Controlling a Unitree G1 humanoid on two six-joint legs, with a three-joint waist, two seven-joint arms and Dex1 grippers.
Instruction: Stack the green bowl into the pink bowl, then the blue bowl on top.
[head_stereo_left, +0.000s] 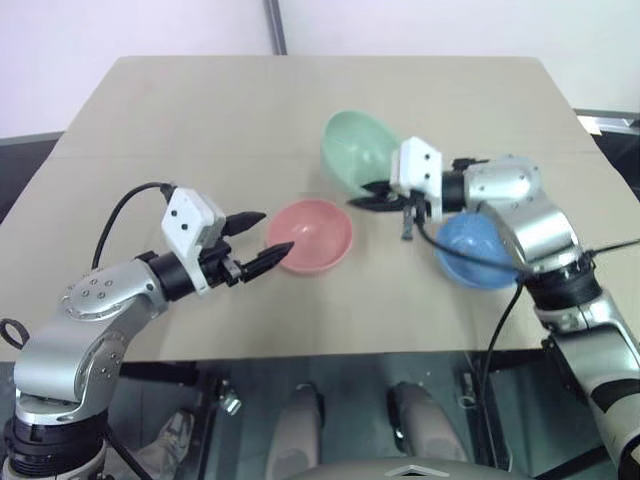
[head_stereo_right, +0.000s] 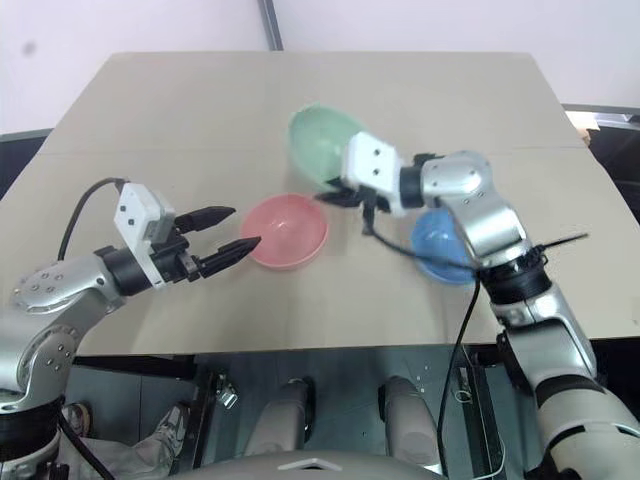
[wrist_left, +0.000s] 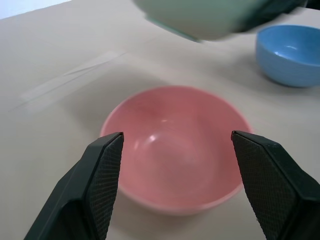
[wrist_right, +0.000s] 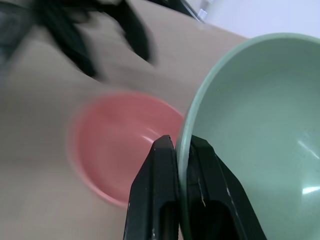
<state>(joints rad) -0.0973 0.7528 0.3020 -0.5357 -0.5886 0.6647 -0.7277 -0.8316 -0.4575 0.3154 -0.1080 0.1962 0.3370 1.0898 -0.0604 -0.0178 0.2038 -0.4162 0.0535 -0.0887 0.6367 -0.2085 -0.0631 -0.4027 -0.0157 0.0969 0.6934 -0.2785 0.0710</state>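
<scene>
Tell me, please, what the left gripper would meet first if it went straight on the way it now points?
Most likely the pink bowl: the open left gripper points at its near rim, the fingers straddling it in the wrist view. The gripper's height over the table is hard to judge.

A plain beige table (head_stereo_left: 200, 120) spreads beneath both pincers; a dark vertical post (head_stereo_left: 275, 25) rises far beyond them.

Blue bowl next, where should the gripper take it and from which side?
Pinch the blue bowl at its rim, one finger inside, one outside, coming from above on the robot's side. It sits upright and open, walls thin; the right gripper holds the green bowl that way.
</scene>
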